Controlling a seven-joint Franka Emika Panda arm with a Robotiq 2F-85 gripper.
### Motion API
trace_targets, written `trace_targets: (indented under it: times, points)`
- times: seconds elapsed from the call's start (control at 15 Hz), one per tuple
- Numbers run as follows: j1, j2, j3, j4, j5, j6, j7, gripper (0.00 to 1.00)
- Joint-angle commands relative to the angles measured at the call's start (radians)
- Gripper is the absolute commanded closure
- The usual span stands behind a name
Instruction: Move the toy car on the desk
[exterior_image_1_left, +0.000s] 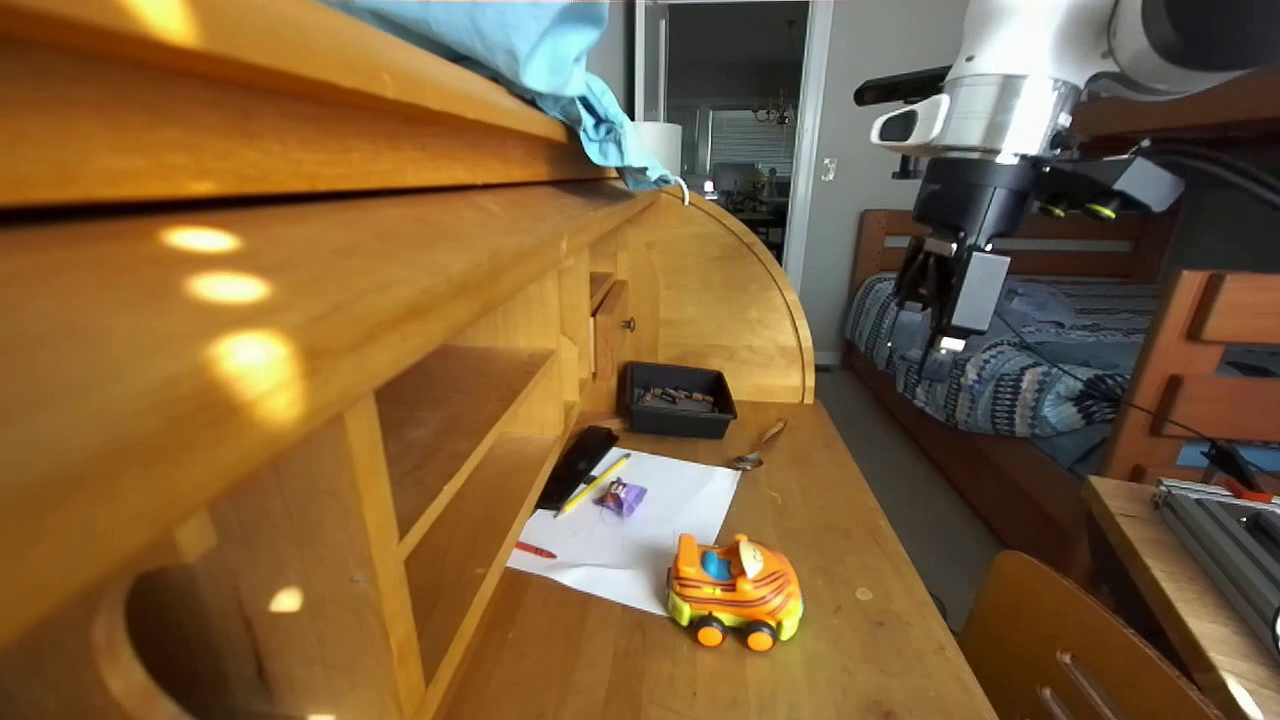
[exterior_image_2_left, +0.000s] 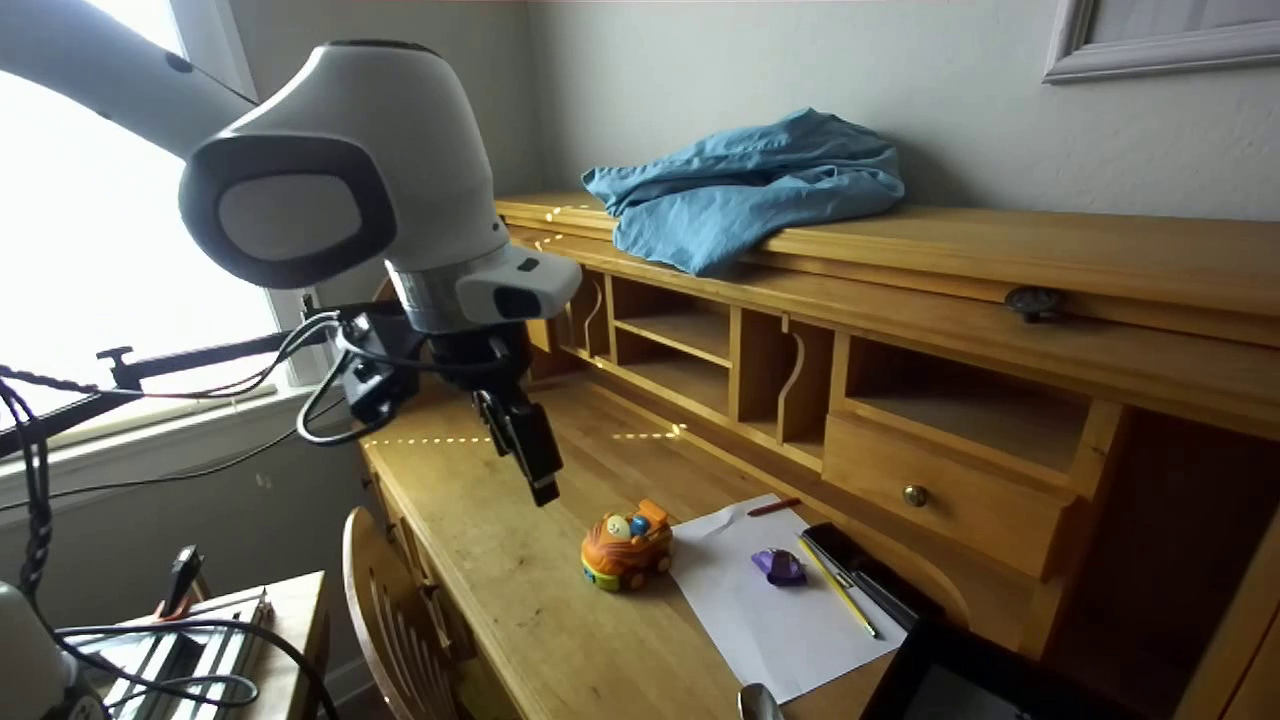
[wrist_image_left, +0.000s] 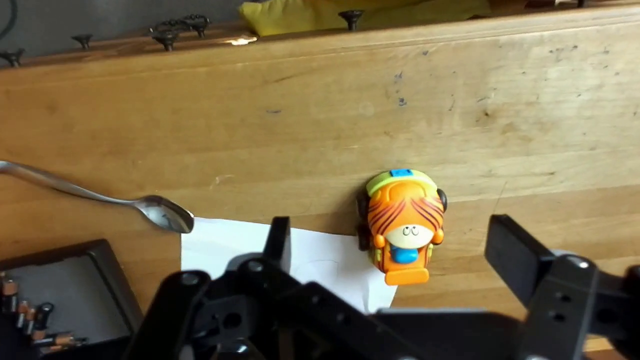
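The orange-and-yellow toy car (exterior_image_1_left: 742, 590) stands upright on the honey-coloured wooden desk (exterior_image_1_left: 850, 640), at a corner of a white paper. It also shows in an exterior view (exterior_image_2_left: 625, 552) and in the wrist view (wrist_image_left: 402, 205). My gripper (wrist_image_left: 387, 227) is open in the wrist view, its black fingers wide apart, with the car seen between and below them. In both exterior views the gripper (exterior_image_1_left: 940, 340) (exterior_image_2_left: 535, 475) hangs in the air, well above the desk top, apart from the car and holding nothing.
On the white paper (exterior_image_1_left: 680, 490) lie a yellow pencil (exterior_image_1_left: 593, 485), a purple packet (exterior_image_1_left: 622, 497) and a red crayon (exterior_image_1_left: 536, 550). A black case (exterior_image_1_left: 580, 465), a black tray of batteries (exterior_image_1_left: 690, 425) and a spoon (exterior_image_1_left: 748, 461) are near. Cubbies (exterior_image_2_left: 690, 345) line the back; a chair (exterior_image_2_left: 390, 610) stands at the front.
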Motion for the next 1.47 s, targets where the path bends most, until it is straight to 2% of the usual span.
trace_targets:
  times: [0.0, 0.07, 0.27, 0.4, 0.6, 0.73, 0.93, 1.2, 1.4]
  points:
    - [0.058, 0.151, -0.037, 0.063, 0.029, 0.061, -0.14, 0.0]
    - [0.029, 0.07, -0.014, 0.019, 0.002, 0.038, -0.07, 0.0]
    - [0.038, 0.138, -0.013, 0.048, 0.005, 0.054, -0.102, 0.0]
    - [0.038, 0.136, -0.017, 0.05, 0.001, 0.053, -0.123, 0.0]
    - [0.044, 0.225, -0.011, 0.094, -0.039, 0.082, -0.19, 0.0]
    - [0.056, 0.282, -0.012, 0.121, -0.021, 0.107, -0.244, 0.0]
    - [0.07, 0.364, -0.015, 0.165, 0.086, 0.186, -0.257, 0.0]
    - [0.074, 0.485, 0.023, 0.253, 0.276, 0.193, -0.286, 0.0]
    - [0.046, 0.562, 0.072, 0.305, 0.294, 0.191, -0.247, 0.0]
